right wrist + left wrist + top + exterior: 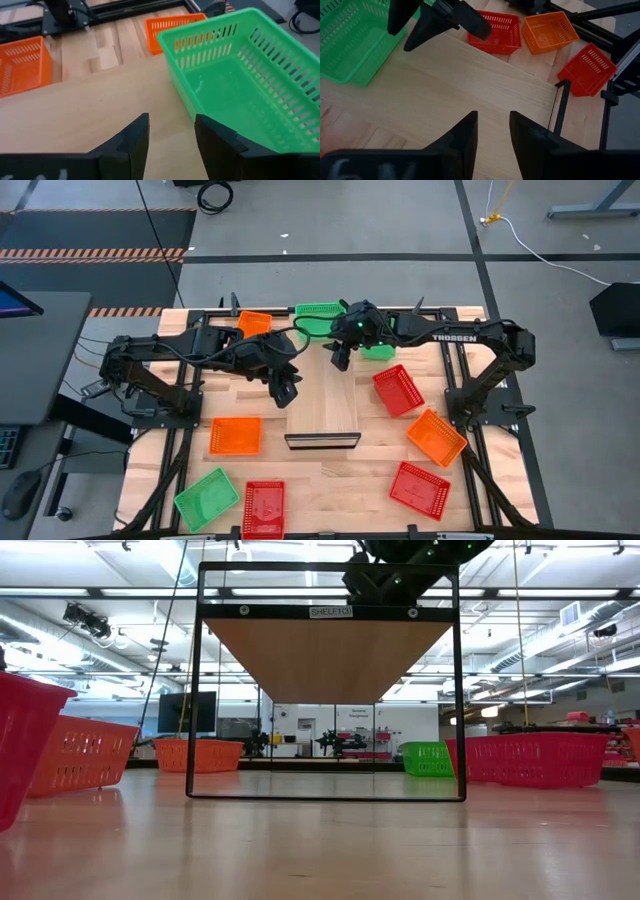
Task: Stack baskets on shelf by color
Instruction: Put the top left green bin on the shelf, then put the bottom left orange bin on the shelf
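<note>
Both arms meet over the long pale wooden shelf [322, 405] at mid-desk. The left gripper [285, 392] hangs at the shelf's left edge, fingers apart, empty. The right gripper [340, 360] hovers at its far end, fingers apart, nothing between them, just beside a green plastic mesh basket [250, 75]. Orange, red and green mesh baskets [236, 435] lie scattered on the slatted wooden desk [330, 490] around the shelf.

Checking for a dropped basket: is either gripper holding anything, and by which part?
Nothing is held: the left gripper and right gripper both stand open and empty above the shelf.
</note>
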Motion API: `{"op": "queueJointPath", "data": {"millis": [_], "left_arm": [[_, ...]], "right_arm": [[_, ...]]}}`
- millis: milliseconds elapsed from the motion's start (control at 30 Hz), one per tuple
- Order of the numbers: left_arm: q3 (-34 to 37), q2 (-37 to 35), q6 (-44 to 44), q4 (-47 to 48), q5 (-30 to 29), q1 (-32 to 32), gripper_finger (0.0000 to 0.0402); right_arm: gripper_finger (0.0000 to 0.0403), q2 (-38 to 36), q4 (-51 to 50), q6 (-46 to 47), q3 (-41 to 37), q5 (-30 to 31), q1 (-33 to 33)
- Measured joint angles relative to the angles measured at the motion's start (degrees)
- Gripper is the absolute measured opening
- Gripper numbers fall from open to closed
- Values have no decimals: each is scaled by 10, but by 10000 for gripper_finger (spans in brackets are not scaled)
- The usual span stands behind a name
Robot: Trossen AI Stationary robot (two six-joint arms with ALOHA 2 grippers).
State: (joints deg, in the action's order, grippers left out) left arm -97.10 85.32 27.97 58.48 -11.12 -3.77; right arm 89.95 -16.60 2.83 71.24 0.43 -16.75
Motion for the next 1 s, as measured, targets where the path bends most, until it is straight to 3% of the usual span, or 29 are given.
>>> {"op": "queueJointPath", "data": {"millis": [400, 567, 733, 1000], "left_arm": [[0, 0, -13, 23, -3, 0, 119], [0, 0, -34, 119, -11, 13, 118], [0, 0, -124, 223, -15, 30, 117], [0, 0, -174, 246, 30, 2, 117]], "right_arm": [[164, -20, -27, 36, 0, -63, 17], [164, -66, -90, 47, 0, -67, 28], [164, -113, -173, 55, 0, -67, 37], [164, -160, -285, 102, 0, -66, 38]]}}
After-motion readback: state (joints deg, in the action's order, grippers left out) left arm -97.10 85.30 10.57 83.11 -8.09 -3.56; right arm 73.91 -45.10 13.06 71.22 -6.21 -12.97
